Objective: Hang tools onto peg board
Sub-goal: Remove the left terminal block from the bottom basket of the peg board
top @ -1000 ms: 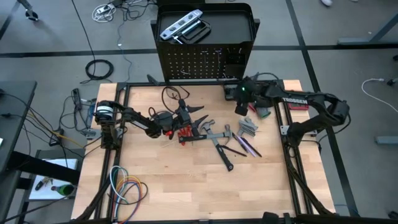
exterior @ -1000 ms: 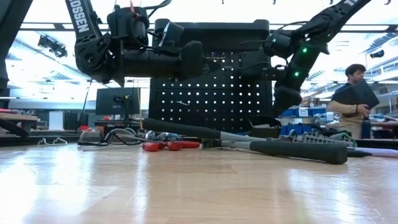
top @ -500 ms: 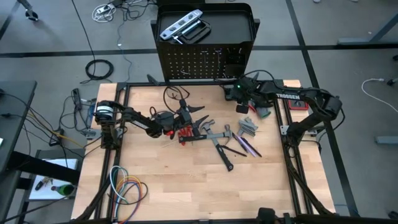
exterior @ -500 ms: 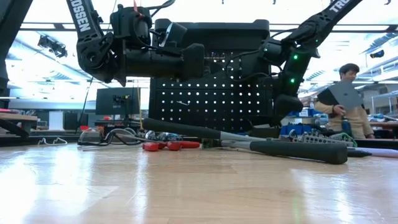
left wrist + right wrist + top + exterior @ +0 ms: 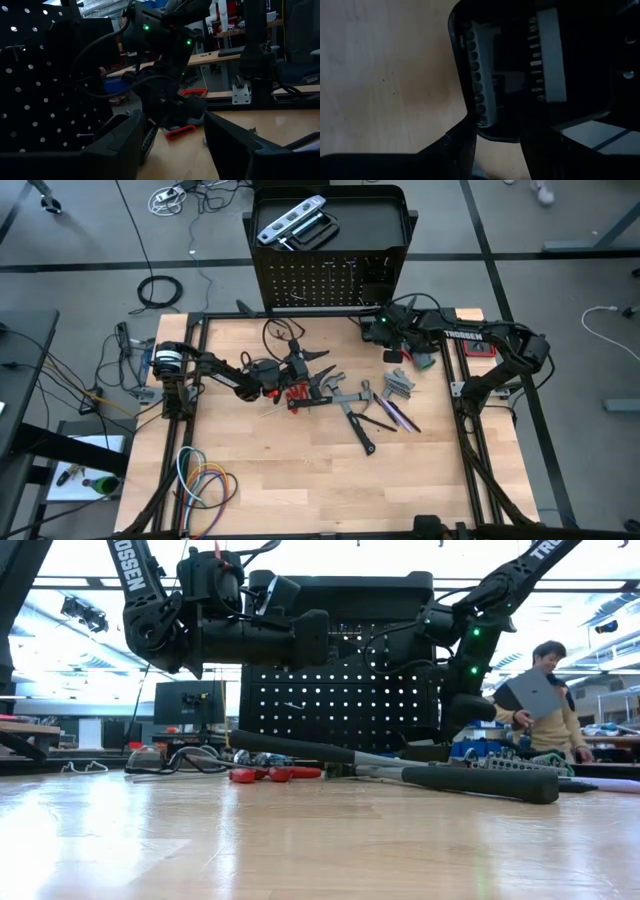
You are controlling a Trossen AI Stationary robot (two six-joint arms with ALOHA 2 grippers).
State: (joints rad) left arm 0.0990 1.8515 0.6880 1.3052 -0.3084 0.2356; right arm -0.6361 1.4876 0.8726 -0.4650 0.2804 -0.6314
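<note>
The peg board (image 5: 320, 285) stands upright at the table's far edge, and a silver level (image 5: 290, 222) lies in its top tray. Red-handled pliers (image 5: 300, 393), hammers (image 5: 352, 420), grey wrenches (image 5: 398, 385) and thin screwdrivers (image 5: 395, 415) lie flat mid-table. My left gripper (image 5: 172, 145) hovers level above the pliers. It is open with nothing between its fingers and points at the right arm. My right gripper (image 5: 497, 142) slants down near the board's right foot. It is part open at an open black bit case (image 5: 520, 75) beside the wrenches. My right gripper is at the end of one half of the case, the half with the grey socket strip (image 5: 482, 112). One finger (image 5: 462, 140) is outside the wall and the other (image 5: 540, 145) is inside the open case. The fingers slant down from the table's right. In the left wrist view the case (image 5: 180, 131) rests on the table.
Coiled coloured cables (image 5: 205, 480) lie at the near left corner. A red object (image 5: 478, 350) sits by the right arm's base. A person (image 5: 545, 700) stands in the room behind the table. Bare wood (image 5: 330, 490) fills the near half.
My right arm's wrist has rolled and its forearm has swung a little toward the peg board, over the bit case. It has since kept still. The person in the background has shifted.
</note>
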